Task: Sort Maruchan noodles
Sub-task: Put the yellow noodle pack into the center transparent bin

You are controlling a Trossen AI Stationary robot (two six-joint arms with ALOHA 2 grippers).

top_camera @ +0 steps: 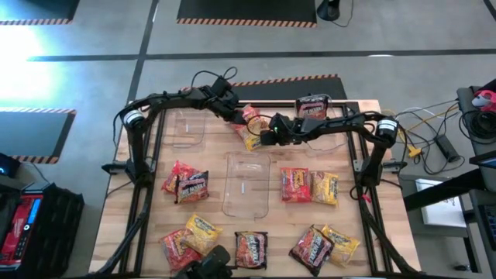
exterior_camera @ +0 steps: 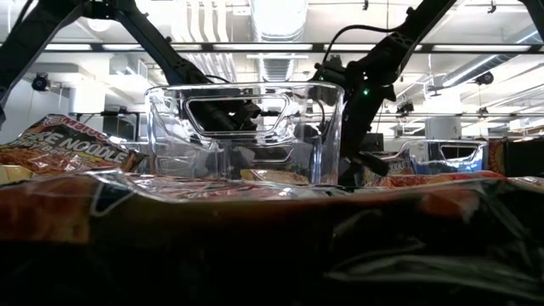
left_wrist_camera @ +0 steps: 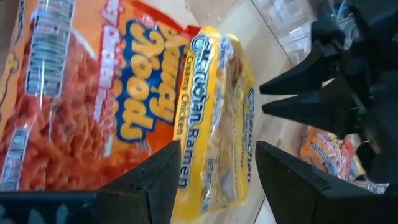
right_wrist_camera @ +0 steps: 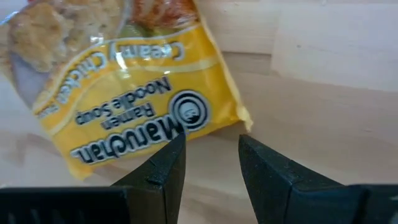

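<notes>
Both arms meet at the far middle of the wooden table [top_camera: 225,209], where a red noodle packet [top_camera: 249,116] and a yellow noodle packet [top_camera: 253,139] lie overlapping. The left gripper [left_wrist_camera: 214,171] stands over the pair with its fingers apart, the yellow packet showing between them and the red one alongside; nothing is clamped. The right gripper [right_wrist_camera: 208,162] points at the yellow packet's edge (its label reads "Creamy Chicken"), fingers likewise apart and just short of the wrapper.

A clear bin [top_camera: 246,184] sits empty at the table's centre, another clear bin [top_camera: 186,128] at the far left, and a third bin [top_camera: 314,108] at the far right holds a dark packet. Other packets lie scattered: a red and dark pair [top_camera: 184,184] on the left, a red and yellow pair [top_camera: 308,186] on the right, and several more [top_camera: 252,246] along the near edge.
</notes>
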